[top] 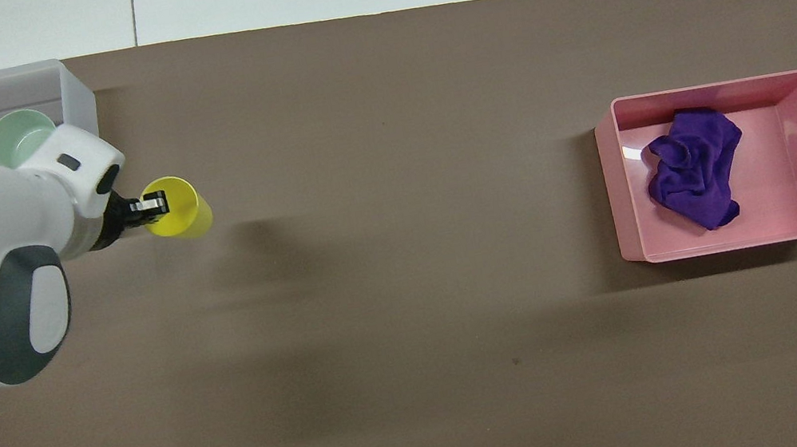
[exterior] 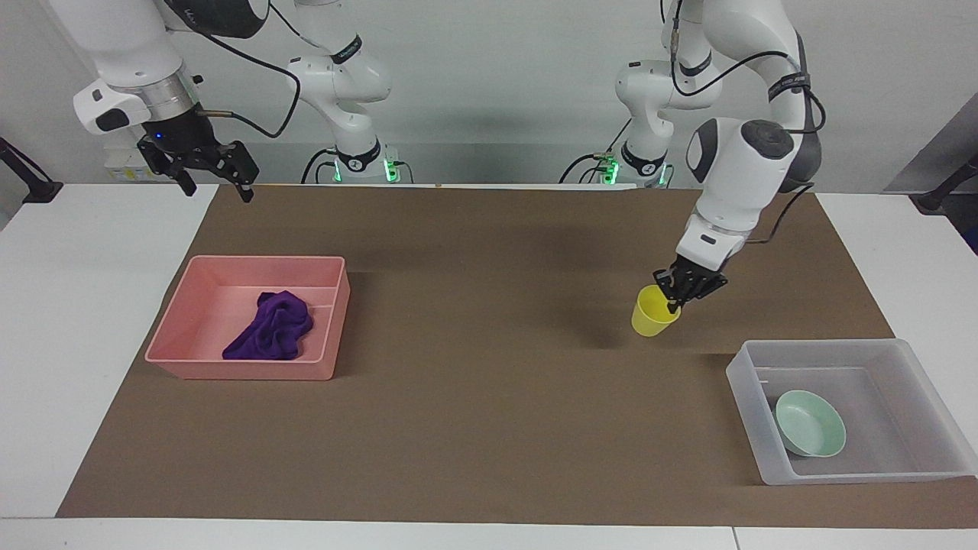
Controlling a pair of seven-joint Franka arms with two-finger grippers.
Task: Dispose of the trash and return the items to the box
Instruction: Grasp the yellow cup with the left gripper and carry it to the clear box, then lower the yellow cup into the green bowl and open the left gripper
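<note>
Left gripper (exterior: 674, 299): pinches the cup (exterior: 651, 313) rim, mid-right, to carry it.
Right gripper (exterior: 206, 171): upper left, fingers apart, waiting.

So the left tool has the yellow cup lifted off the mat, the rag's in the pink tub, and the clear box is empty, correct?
Not quite: the clear box is not empty. The facing view shows the mint-green bowl lying in it. The rest holds: the left tool grips the yellow cup by its rim, lifted off the mat, and the purple rag lies in the pink tub.
</note>
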